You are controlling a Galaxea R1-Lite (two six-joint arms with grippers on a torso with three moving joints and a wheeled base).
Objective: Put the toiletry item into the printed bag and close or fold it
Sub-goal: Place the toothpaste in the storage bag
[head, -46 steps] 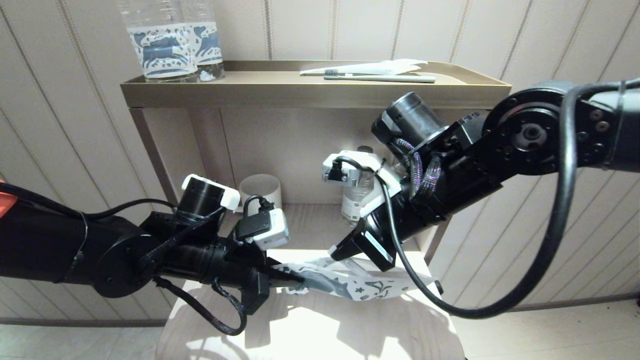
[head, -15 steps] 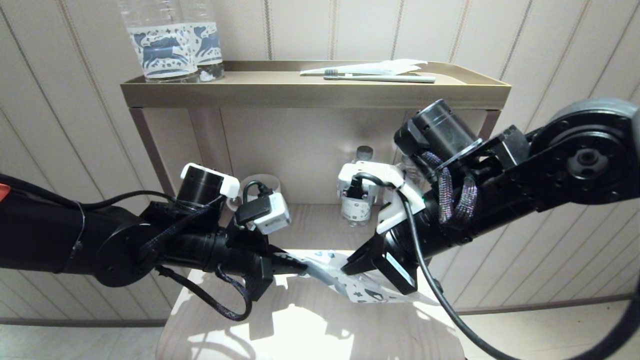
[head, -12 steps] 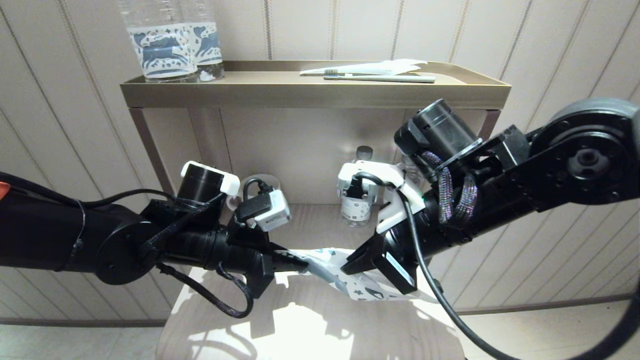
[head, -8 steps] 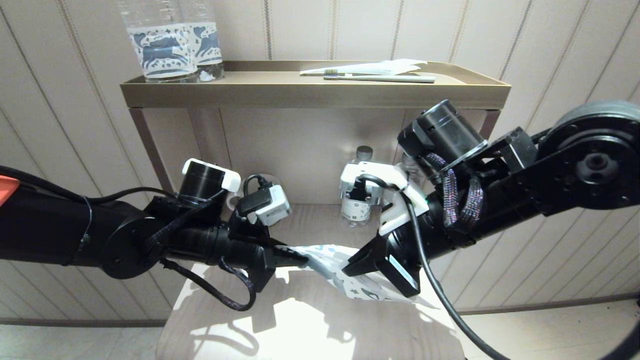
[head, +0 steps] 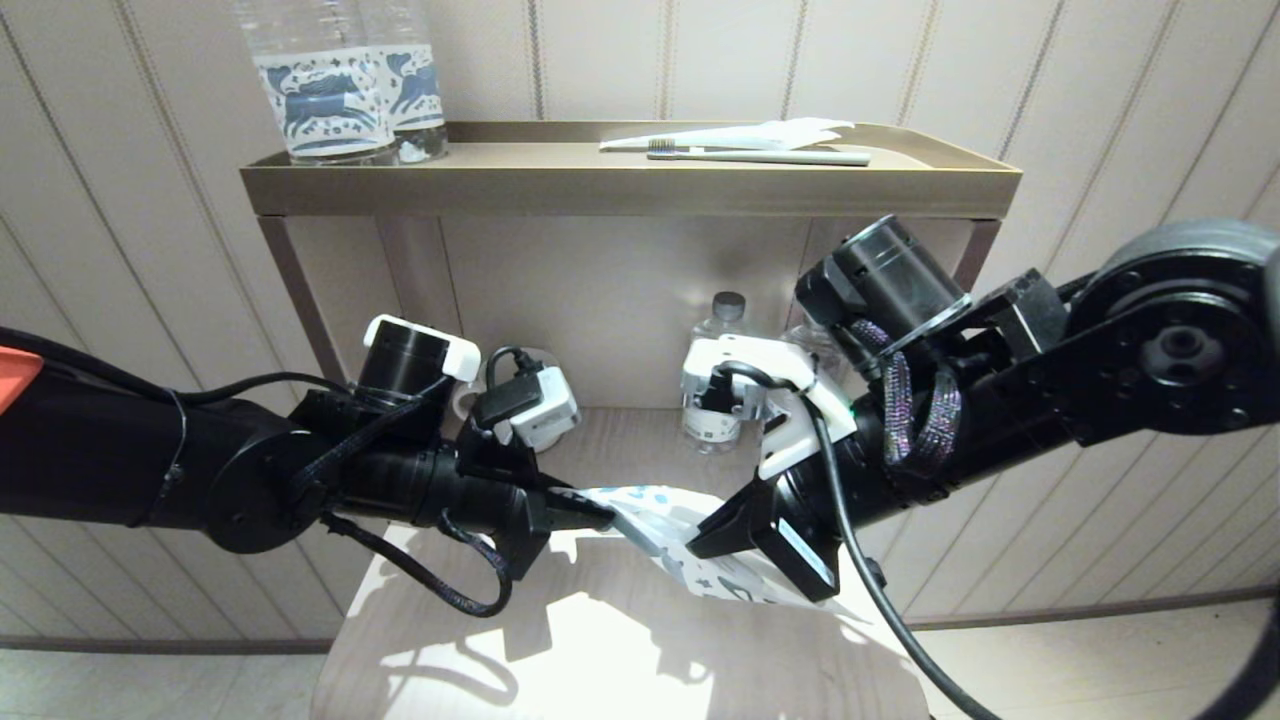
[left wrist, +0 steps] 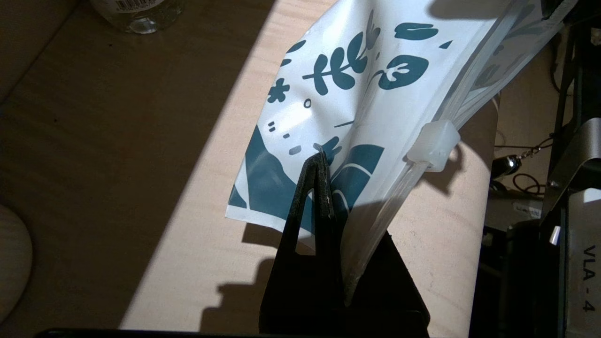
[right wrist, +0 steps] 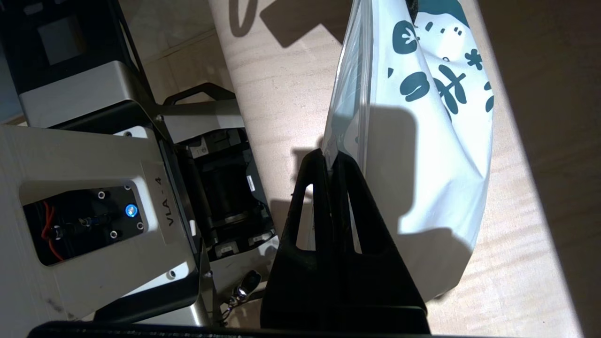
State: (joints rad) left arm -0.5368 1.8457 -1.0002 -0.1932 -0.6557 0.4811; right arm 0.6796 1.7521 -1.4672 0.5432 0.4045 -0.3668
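The printed bag (head: 655, 520) hangs above the pale table (head: 600, 640), held between both grippers. My left gripper (head: 606, 518) is shut on its printed end, where the fingertips (left wrist: 319, 162) pinch the sheet (left wrist: 357, 94). My right gripper (head: 702, 545) is shut on the clear zip edge (right wrist: 350, 94) at the other end, and the bag (right wrist: 436, 141) sags beside it. A white zip slider (left wrist: 434, 145) sits on the edge near my left gripper. A white toothbrush (head: 760, 156) lies on the top tray. What the bag holds is hidden.
Two clear bottles with blue-printed labels (head: 340, 90) stand at the left of the gold top tray (head: 620, 190). A small bottle (head: 712, 420) stands on the middle shelf, and a white cup (head: 465, 395) sits partly behind my left wrist. The robot's base (right wrist: 94, 188) is beside the table.
My right gripper has stayed closed on the bag's zip edge. The bag, once stretched out to the right, is now bunched and lifted between the two grippers.
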